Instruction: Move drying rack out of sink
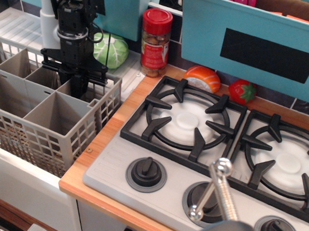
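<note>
Over the sink (16,183), black gripper (78,88) pointing straight down inside drying rack (50,125), finger spread hidden

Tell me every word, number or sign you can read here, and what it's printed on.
No text can be read in this picture.
Spice jar: it has a label, but the print is too small and blurred to read.
Black panel on the teal board: blank.
Stove knobs: no readable markings.
Drying rack and the black gripper inside it: no lettering visible.
</note>
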Robot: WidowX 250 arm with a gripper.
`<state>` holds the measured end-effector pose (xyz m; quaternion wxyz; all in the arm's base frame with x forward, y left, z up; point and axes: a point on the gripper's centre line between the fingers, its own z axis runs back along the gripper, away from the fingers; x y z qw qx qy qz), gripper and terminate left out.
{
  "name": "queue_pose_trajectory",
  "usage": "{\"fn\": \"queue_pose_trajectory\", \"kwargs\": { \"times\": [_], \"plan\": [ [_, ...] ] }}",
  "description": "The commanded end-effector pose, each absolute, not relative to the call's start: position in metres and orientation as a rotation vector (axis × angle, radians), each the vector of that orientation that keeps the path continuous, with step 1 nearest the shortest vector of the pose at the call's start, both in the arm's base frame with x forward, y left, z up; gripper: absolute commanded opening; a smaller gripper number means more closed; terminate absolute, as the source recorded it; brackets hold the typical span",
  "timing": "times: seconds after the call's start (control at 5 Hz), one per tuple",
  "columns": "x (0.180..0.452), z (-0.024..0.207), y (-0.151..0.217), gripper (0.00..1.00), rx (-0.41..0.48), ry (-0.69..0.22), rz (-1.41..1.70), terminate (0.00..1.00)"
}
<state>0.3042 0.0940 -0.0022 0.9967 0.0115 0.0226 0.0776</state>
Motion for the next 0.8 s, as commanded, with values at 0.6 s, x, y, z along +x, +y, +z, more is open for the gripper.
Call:
{"fn": "queue_pose_trajectory", "kwargs": {
  "times": [0.6],
  "plan": [
    [0.31,0.097,0.082,0.0,0.021,0.012,0.054,0.0]
  ]
}}
